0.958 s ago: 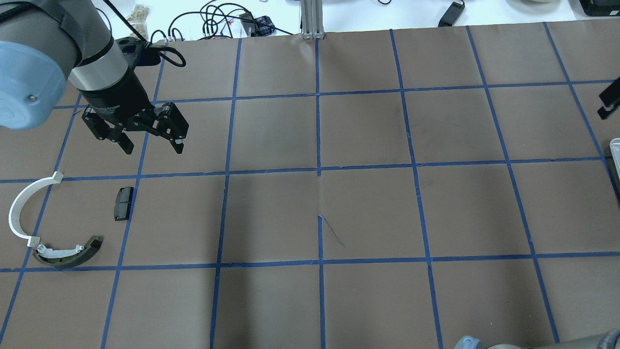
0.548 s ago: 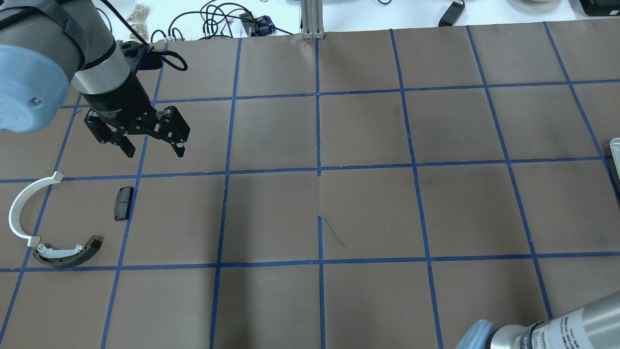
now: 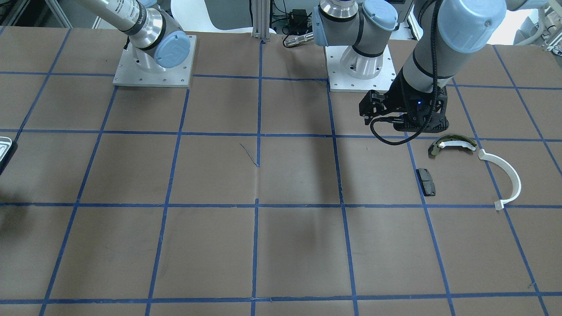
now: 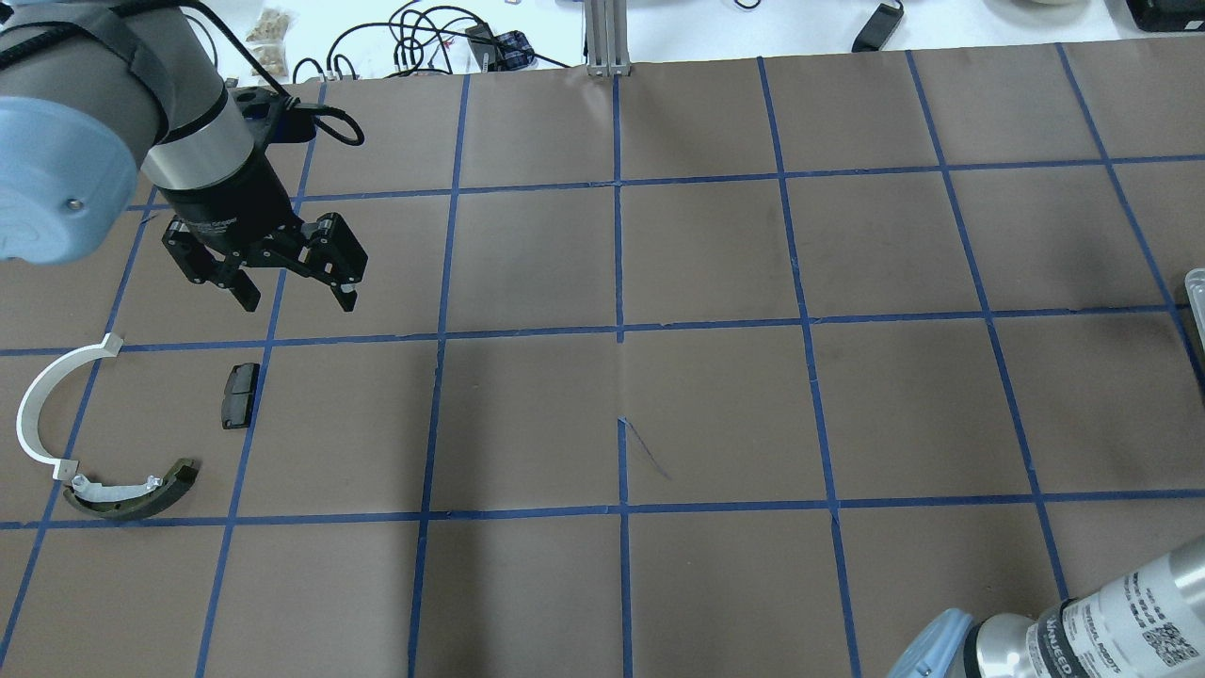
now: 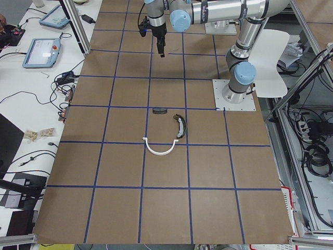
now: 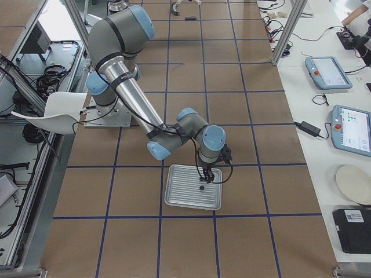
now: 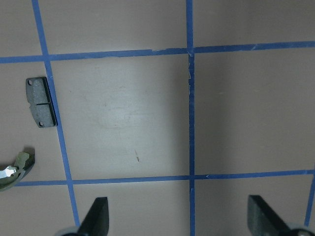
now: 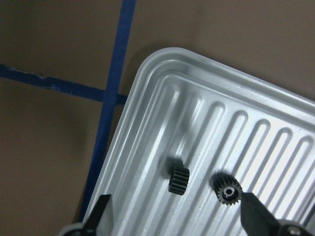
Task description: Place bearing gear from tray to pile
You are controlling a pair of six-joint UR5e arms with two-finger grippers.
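The silvery ribbed tray [image 8: 162,93] holds two small black gears: one on its side [image 8: 179,179], and one flat with a shiny centre hole [image 8: 227,191]. My right gripper [image 8: 174,212] is open above them, its fingers either side of both gears. In the exterior right view it [image 6: 202,175] hangs over the tray [image 6: 179,194]. The pile lies at the left: a white arc [image 4: 38,405], a black pad [image 4: 240,395] and an olive shoe [image 4: 132,494]. My left gripper [image 4: 297,297] is open and empty, raised beyond the pad.
Brown table cover with a blue tape grid. Cables and an aluminium post [image 4: 607,38] sit past the far edge. Only the tray's rim [image 4: 1196,292] shows at the overhead view's right edge. The right forearm [image 4: 1083,631] crosses the bottom right corner.
The right arm has swung: its gripper tip left the overhead view's right edge and its forearm came in at the bottom right. The left gripper shifted slightly and stays open.
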